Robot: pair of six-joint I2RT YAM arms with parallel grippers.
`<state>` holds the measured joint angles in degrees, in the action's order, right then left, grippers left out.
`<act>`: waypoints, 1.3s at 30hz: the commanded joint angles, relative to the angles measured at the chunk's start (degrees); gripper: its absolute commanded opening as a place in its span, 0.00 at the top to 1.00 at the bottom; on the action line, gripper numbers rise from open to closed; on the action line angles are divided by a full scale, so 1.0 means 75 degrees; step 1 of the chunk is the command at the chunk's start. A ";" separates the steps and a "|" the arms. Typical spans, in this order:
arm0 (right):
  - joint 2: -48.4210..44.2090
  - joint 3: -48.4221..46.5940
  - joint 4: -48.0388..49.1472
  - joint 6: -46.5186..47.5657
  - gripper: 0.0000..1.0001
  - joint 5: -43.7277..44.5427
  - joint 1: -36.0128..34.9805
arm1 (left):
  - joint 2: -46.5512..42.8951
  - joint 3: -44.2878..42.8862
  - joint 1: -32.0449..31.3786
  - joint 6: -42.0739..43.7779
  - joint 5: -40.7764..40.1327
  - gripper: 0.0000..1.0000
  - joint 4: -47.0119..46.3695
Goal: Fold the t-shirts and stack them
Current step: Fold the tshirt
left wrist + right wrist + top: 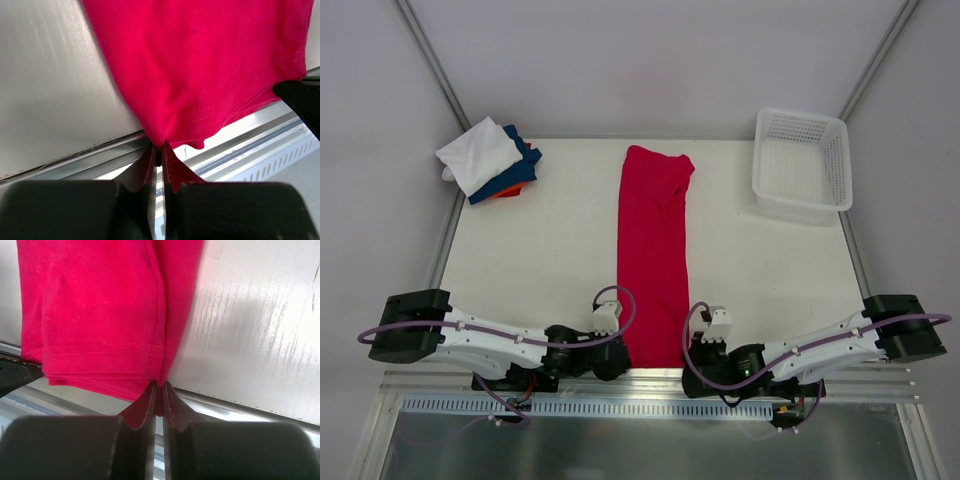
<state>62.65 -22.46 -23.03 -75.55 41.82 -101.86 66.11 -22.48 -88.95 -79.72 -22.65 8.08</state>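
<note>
folded stack [490, 160]: far-left corner, white on top; you only get slivers of dark blue and orange beneath.
left gripper [158, 150]: pinching the red t-shirt [200, 65] at its near-left hem corner.
red t-shirt: long narrow strip mid-table [550, 250]; near hem half hidden between your wrists from above.
right gripper [159, 388]: pressed onto the near-right hem corner.
lattice basket [802, 165]: far right, well apart.

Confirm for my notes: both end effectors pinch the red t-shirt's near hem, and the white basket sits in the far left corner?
No: the white basket is far right in the top external view; the left end effector and right end effector pinch the red t-shirt by its near hem.
</note>
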 commanded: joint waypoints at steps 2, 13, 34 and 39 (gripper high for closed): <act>0.0060 -0.0357 -0.0445 0.0042 0.96 0.0154 -0.0047 | 0.0350 -0.0213 -0.0059 0.0375 -0.0307 1.00 0.0798; -0.0349 -0.1072 -0.1605 0.0498 0.99 0.0798 -0.0047 | -0.0540 -0.0834 -0.0059 0.0903 -0.0998 1.00 0.1852; -0.1533 -0.1869 -0.1793 0.3460 0.99 0.0823 0.1873 | -0.0951 -0.2299 0.1218 0.3046 -0.1772 1.00 0.2556; -0.1662 -0.2103 -0.1524 0.4680 0.99 0.0413 0.2987 | -0.0846 -0.2662 0.2060 0.3819 -0.1807 1.00 0.2521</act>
<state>51.20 -35.53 -34.20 -49.23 45.80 -82.37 59.11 -39.59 -76.75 -57.41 -33.69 25.85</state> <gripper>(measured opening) 0.036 0.020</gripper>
